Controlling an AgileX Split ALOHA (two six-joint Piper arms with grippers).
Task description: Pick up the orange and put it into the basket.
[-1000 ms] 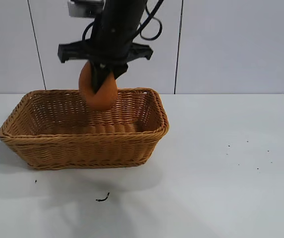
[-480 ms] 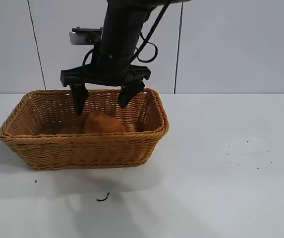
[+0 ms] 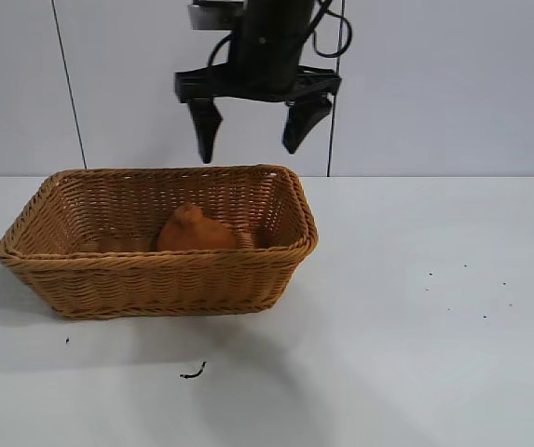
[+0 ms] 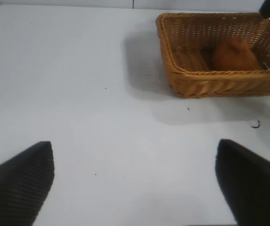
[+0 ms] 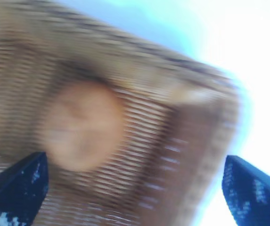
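Even, bright light from overhead falls on my white tabletop (image 3: 434, 326), and the tan woven wicker basket (image 3: 155, 279) casts a soft grey shadow beside and in front of itself. My right wrist view is heavily smeared, so the dull-orange fruit (image 5: 80, 125) is a fuzzy blob, with white glare washing out one corner. My left wrist view stays fairly clear.

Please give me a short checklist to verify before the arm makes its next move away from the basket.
1. Orange lies inside the basket: ok.
2. Right hand open and holding nothing: ok.
3. Right hand above the basket rim, touching no wicker: ok.
4. Orange lying settled on the basket floor: ok.
5. Left hand open, over bare table, apart from the basket: ok.
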